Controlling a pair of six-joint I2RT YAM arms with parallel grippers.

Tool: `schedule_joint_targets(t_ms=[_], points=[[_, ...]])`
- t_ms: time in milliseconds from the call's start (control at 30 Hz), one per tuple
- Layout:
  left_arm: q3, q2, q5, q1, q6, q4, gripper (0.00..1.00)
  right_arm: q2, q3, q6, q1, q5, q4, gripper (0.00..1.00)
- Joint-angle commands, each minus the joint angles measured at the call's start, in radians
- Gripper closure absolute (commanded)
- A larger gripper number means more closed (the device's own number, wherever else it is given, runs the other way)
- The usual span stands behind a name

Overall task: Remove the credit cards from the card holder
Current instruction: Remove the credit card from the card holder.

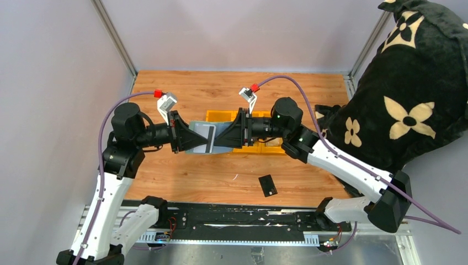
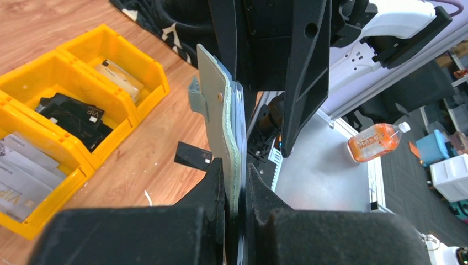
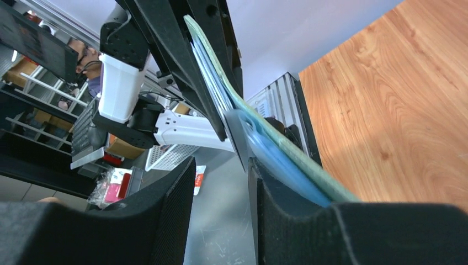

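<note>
The pale grey-green card holder (image 1: pixel 197 144) hangs in the air between both arms, above the middle of the table. My left gripper (image 1: pixel 189 138) is shut on its edge; in the left wrist view the holder (image 2: pixel 218 110) stands upright, pinched in the gripper (image 2: pixel 236 185). A silvery-grey credit card (image 1: pixel 206 133) pokes out of it toward my right gripper (image 1: pixel 219 136). In the right wrist view this gripper (image 3: pixel 221 187) is open. The card's thin edge (image 3: pixel 236 135) runs along the inner face of its right finger, and the holder (image 3: pixel 265 127) passes outside that finger. A black credit card (image 1: pixel 267 185) lies flat on the table.
Yellow bins (image 2: pixel 60 66) stand in a row behind the arms and hold other cards and a pile of black cards. A large black flower-patterned cushion (image 1: pixel 408 83) fills the table's right side. An orange bottle (image 2: pixel 378 141) lies off the table.
</note>
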Motion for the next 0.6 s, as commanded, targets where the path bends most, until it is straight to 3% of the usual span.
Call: schedule_joint_targets(t_ms=[0, 233, 367, 533, 567], points=[[-0.013, 0.000, 0.015, -0.002, -0.059, 0.072, 1.00, 0.043, -0.013, 0.080, 0.017, -0.020, 0.157, 0.58], [-0.035, 0.000, 0.039, -0.003, -0.099, 0.109, 1.00, 0.090, -0.009, 0.144, 0.021, -0.031, 0.253, 0.63], [-0.049, -0.002, 0.083, -0.004, -0.115, 0.115, 0.94, 0.120, -0.001, 0.172, 0.019, -0.018, 0.272, 0.76], [-0.064, -0.008, 0.090, -0.003, -0.113, 0.115, 0.90, 0.147, 0.009, 0.193, 0.019, 0.015, 0.254, 0.99], [-0.065, -0.010, 0.086, -0.003, -0.112, 0.111, 0.89, 0.147, 0.008, 0.189, 0.019, 0.019, 0.252, 1.00]])
